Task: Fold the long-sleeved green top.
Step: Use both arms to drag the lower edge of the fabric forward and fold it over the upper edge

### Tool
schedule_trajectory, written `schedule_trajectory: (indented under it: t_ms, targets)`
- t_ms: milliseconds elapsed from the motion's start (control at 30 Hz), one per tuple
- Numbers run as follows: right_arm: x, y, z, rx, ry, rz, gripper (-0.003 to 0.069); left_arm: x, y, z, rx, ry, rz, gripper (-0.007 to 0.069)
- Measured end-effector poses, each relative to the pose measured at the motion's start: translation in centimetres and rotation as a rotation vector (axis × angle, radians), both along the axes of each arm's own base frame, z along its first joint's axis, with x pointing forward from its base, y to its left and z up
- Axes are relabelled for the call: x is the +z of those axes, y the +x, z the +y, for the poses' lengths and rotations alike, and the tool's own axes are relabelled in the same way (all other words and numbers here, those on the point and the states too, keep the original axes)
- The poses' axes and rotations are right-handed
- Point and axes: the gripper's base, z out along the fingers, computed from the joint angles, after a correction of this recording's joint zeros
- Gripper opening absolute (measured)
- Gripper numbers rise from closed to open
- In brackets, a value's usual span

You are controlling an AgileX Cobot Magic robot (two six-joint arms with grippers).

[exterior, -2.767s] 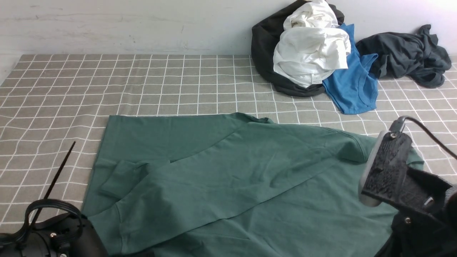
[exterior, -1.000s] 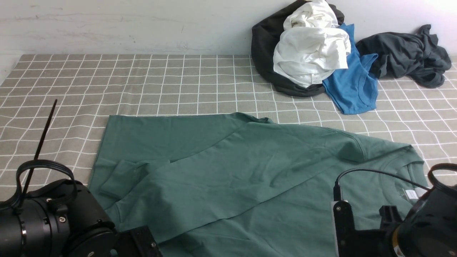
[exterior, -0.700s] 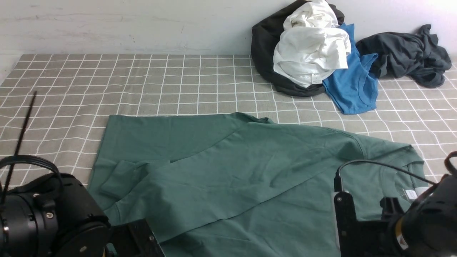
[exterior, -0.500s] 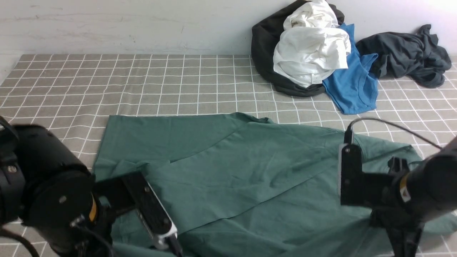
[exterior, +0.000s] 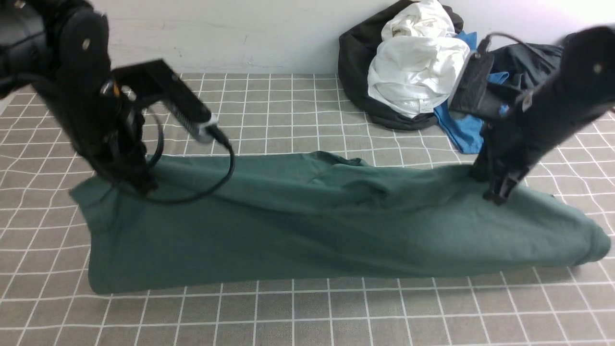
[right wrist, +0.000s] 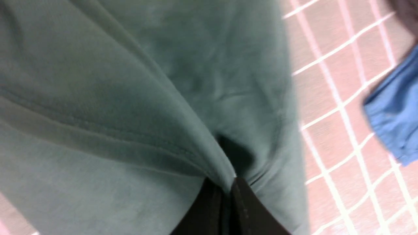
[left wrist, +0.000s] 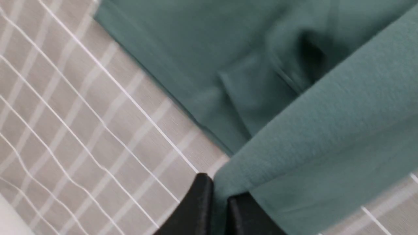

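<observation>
Green top [exterior: 307,226] — pinched, partly folded.

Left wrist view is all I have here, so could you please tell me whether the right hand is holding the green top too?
Observer: Yes, the right hand is shut on the green top, with cloth pinched between its fingertips.
Operator: Thank you. Is any other garment near that hand?
Observer: A blue garment shows in the right wrist view, with a strip of checked cloth between it and the top.
Operator: And what is over by the wall, please?
Observer: In the front view, a white garment lies bunched on a black one.
</observation>
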Motion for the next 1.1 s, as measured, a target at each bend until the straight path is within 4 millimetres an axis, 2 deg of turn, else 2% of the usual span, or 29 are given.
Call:
schedule_trajectory:
  t_ms: [100, 167, 300, 333, 400, 533, 567, 700, 733, 833, 933, 1033, 1100]
  targets:
    - [-0.4, 2.4, -0.2, -0.018, 0.006, -0.014, 0.0004, -0.3, 3.4, 0.2, -0.001, 0.005, -0.022, 0.0013]
    - [-0.7, 3.0, -0.2, -0.022, 0.008, -0.017, 0.0004, -0.7, 4.3, 0.3, 0.001, 0.007, -0.024, 0.0013]
    - [-2.7, 5.9, -0.1, -0.041, 0.028, -0.064, 0.0004, -3.3, 8.5, 0.8, 0.017, 0.006, -0.038, 0.0013]
    - [-2.9, 6.0, -0.1, -0.041, 0.028, -0.065, 0.0004, -3.1, 8.6, 0.8, 0.017, 0.005, -0.046, 0.0013]
    - [-4.4, 7.1, -0.1, -0.062, 0.040, -0.089, 0.0007, -5.3, 10.4, 1.0, 0.019, 0.002, -0.058, 0.0013]
    - [-6.9, 8.4, -0.5, -0.127, 0.071, -0.102, 0.0038, -8.2, 12.4, 1.4, 0.019, -0.002, -0.073, 0.0029]
    - [-7.0, 8.4, -0.5, -0.129, 0.072, -0.103, 0.0041, -8.3, 12.5, 1.5, 0.020, -0.003, -0.076, 0.0030]
    - [-8.3, 9.1, -0.9, -0.178, 0.094, -0.107, 0.0144, -10.3, 13.4, 2.3, 0.036, -0.003, -0.063, 0.0100]
    - [-8.3, 9.1, -0.9, -0.180, 0.095, -0.108, 0.0150, -10.4, 13.4, 2.3, 0.037, -0.003, -0.061, 0.0104]
    - [-8.0, 9.4, -0.9, -0.229, 0.134, -0.140, 0.0275, -10.8, 13.7, 3.0, 0.067, -0.021, -0.066, 0.0192]
    - [-6.5, 9.6, -0.8, -0.300, 0.192, -0.166, 0.0363, -10.4, 14.0, 4.0, 0.160, -0.068, -0.091, 0.0295]
    - [-4.1, 9.3, -0.1, -0.371, 0.283, -0.162, 0.0406, -9.2, 14.3, 4.5, 0.309, -0.126, -0.110, 0.0369]
    - [-3.1, 9.0, 0.5, -0.387, 0.322, -0.146, 0.0411, -8.5, 14.4, 4.7, 0.369, -0.146, -0.109, 0.0388]
